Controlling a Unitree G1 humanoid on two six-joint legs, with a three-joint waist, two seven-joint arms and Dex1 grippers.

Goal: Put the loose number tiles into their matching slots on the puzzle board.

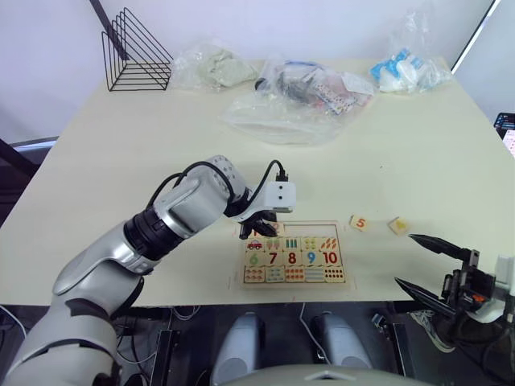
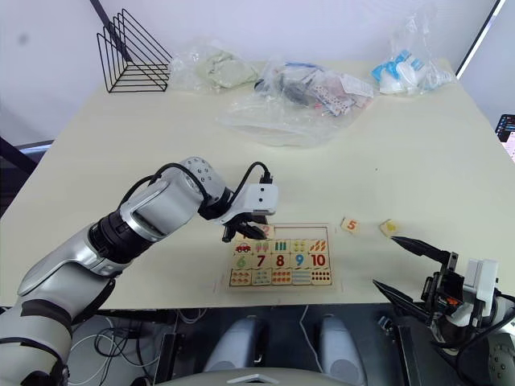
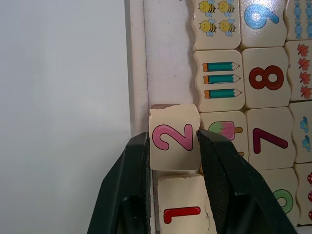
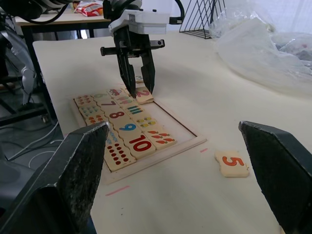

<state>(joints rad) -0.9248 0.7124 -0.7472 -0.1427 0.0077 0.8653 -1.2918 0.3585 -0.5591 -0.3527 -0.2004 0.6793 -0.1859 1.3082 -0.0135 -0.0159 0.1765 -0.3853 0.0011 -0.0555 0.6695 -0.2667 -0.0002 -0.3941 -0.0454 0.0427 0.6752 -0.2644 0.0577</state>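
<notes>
Left gripper (image 3: 174,141) has its jaws clamped on the 2 tile (image 3: 173,137), lowering it beside the 1 tile (image 3: 183,212) to seat it; right gripper (image 1: 418,261) idles, jaws apart.

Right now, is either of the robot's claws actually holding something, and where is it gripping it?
Yes. The left gripper pinches the number 2 tile by two opposite side edges, over the puzzle board. The right gripper is open, holding nothing.
</notes>
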